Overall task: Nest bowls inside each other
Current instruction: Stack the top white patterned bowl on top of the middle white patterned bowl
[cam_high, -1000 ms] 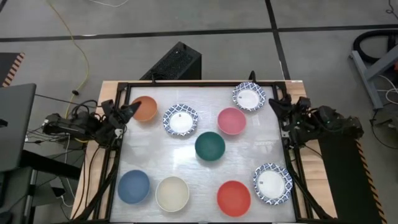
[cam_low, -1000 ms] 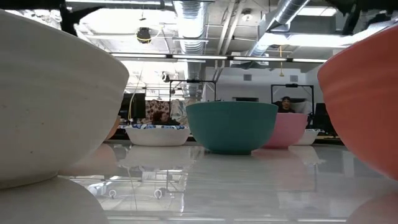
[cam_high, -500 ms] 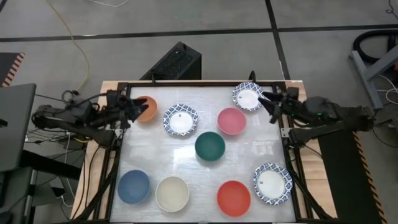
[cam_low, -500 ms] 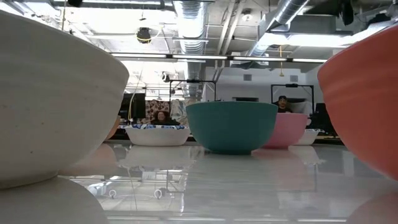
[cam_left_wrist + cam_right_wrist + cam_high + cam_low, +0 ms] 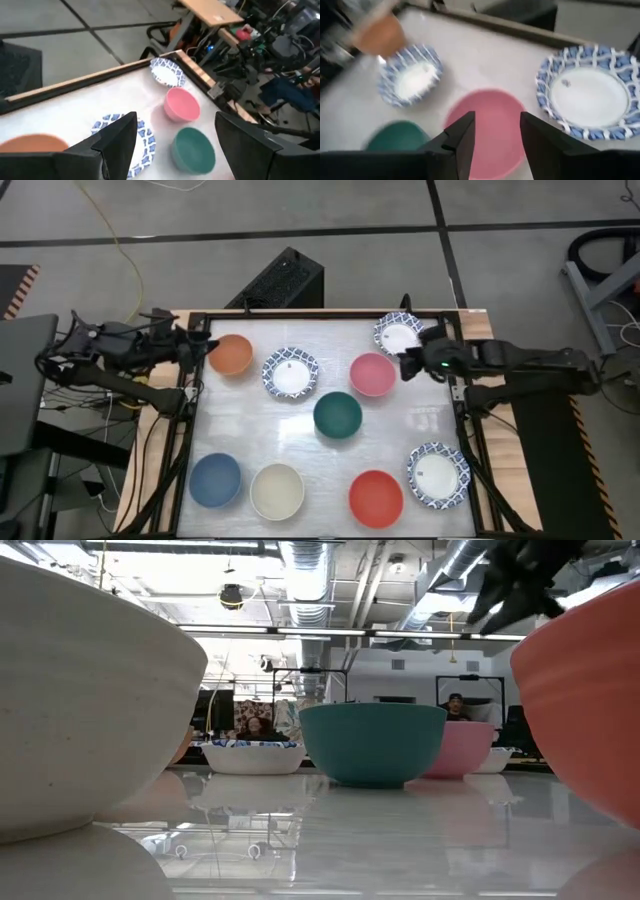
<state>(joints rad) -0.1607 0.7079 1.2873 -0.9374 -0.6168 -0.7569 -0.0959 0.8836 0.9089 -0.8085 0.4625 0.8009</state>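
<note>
Nine bowls stand apart on the white table [image 5: 250, 440], each on its base: orange [image 5: 232, 354], white with blue rim [image 5: 290, 372], pink [image 5: 372, 374], a second patterned one [image 5: 400, 335], dark green [image 5: 337, 414], blue [image 5: 215, 480], cream [image 5: 277, 491], red [image 5: 376, 498], and a third patterned one [image 5: 438, 474]. My left gripper [image 5: 205, 350] hovers open at the table's left edge beside the orange bowl. My right gripper [image 5: 408, 365] hovers open over the pink bowl's [image 5: 485, 130] right side. Both hold nothing.
A black frame [image 5: 190, 430] runs around the table. The bowls leave bare strips of table between them, the widest right of the green bowl. In the low view the cream bowl [image 5: 90, 710] and the red bowl [image 5: 585, 700] stand close to the camera. People sit in the room beyond.
Both arms have unfolded from the table's side edges. My right gripper has swung toward the table's left and come over the pink bowl, entering the low view at the top right. My left gripper has lifted beside the orange bowl. No bowl has moved.
</note>
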